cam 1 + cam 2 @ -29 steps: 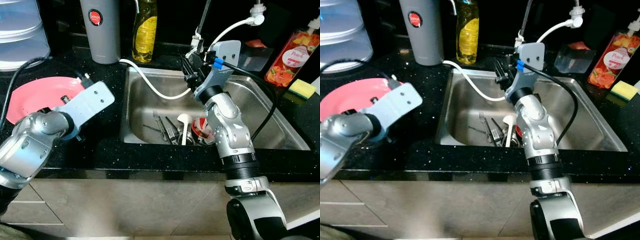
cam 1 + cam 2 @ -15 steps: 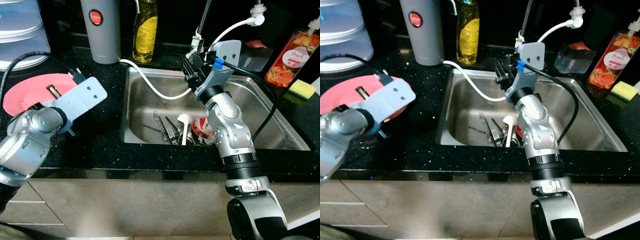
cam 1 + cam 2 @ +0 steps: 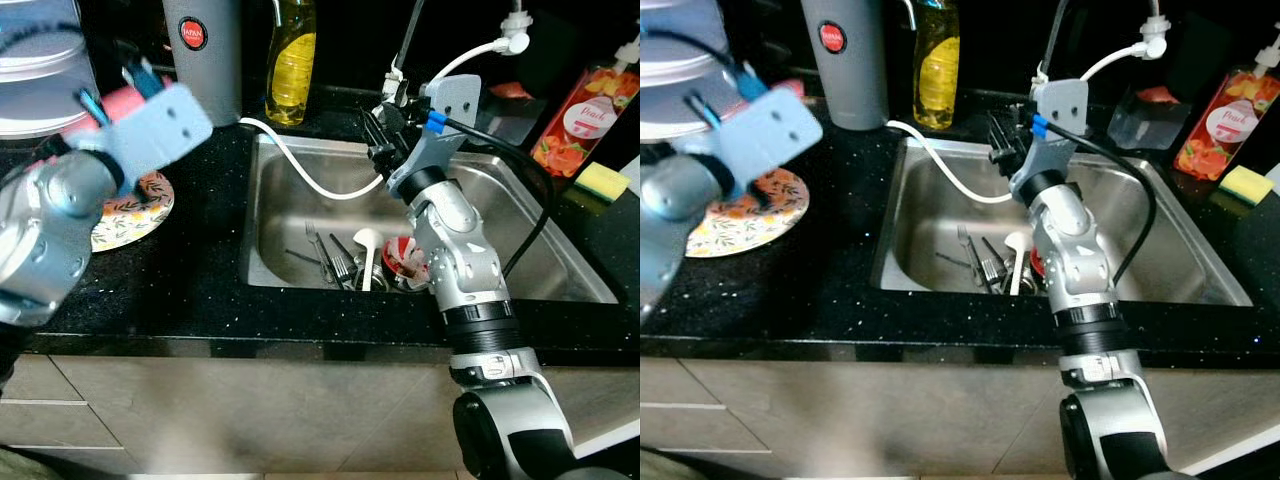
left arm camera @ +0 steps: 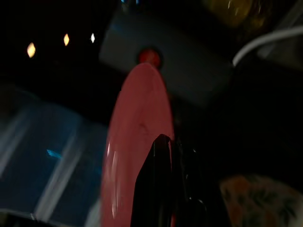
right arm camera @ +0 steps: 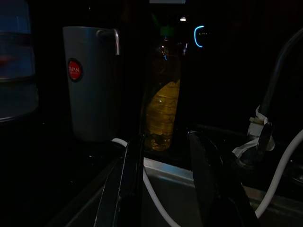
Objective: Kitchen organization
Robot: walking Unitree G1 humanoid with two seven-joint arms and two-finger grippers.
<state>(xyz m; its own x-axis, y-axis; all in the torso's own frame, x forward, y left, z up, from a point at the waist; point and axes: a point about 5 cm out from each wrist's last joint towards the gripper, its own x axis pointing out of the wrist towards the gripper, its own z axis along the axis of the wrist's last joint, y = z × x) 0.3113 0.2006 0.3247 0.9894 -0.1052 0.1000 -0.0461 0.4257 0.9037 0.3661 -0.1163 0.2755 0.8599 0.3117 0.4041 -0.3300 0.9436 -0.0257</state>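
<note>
"Where's the left arm?"

"Raised over the counter left of the sink (image 3: 560,275), wrist turned up. The left gripper (image 4: 163,156) has its fingers clamped on a pink plate (image 4: 137,142), held edge-on."

"And the right?"

"The right gripper (image 5: 165,175) hangs above the sink's back rim, fingers spread apart, holding nothing."

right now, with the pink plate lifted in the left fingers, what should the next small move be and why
Probably carry the pink plate a little further toward the clear stacked containers at the back left. The left gripper holds it by the rim, raised off the counter, and a floral plate lies flat below. The right gripper hangs open over the sink, near the dish soap bottle.
</note>
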